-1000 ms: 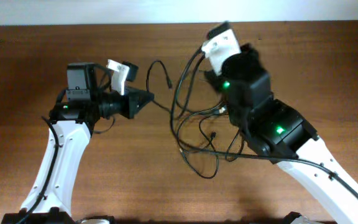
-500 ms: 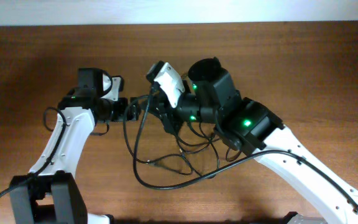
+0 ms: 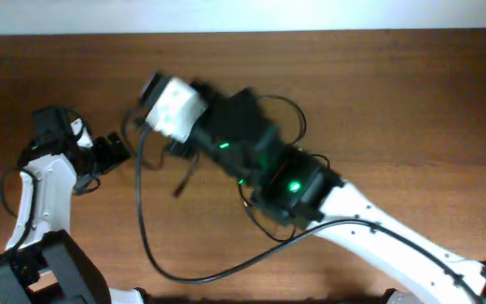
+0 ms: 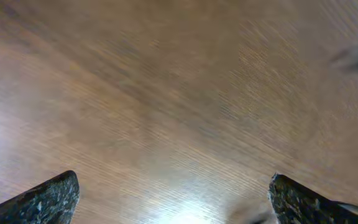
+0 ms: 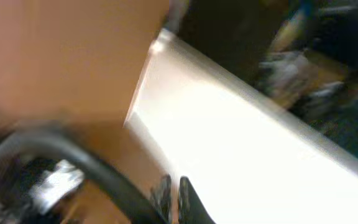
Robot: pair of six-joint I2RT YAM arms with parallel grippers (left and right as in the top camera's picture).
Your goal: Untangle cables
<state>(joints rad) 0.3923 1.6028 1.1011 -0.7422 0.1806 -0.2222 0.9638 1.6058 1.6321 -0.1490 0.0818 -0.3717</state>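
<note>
**Cables not yet parted, most of the bunch hidden**

The cables (image 3: 299, 118) sit bunched around the middle of the table (image 3: 429, 93), toward its far edge. The right arm covers much of the bunch. No cord lies apart on its own, so I judge the untangling unfinished. A long dark loop (image 3: 139, 203) runs toward the near edge; I cannot tell whether it is a cable or arm wiring.

Only the overhead view gives this layout, with the left gripper (image 3: 112, 152) near the left edge, away from the bunch. The left wrist view adds that this claw is spread wide over bare wood, pinching nothing. The right wrist view is blurred. The right gripper (image 5: 173, 200) shows fingertips close together beside a dark cord (image 5: 86, 163), but I cannot tell whether they pinch anything.
</note>
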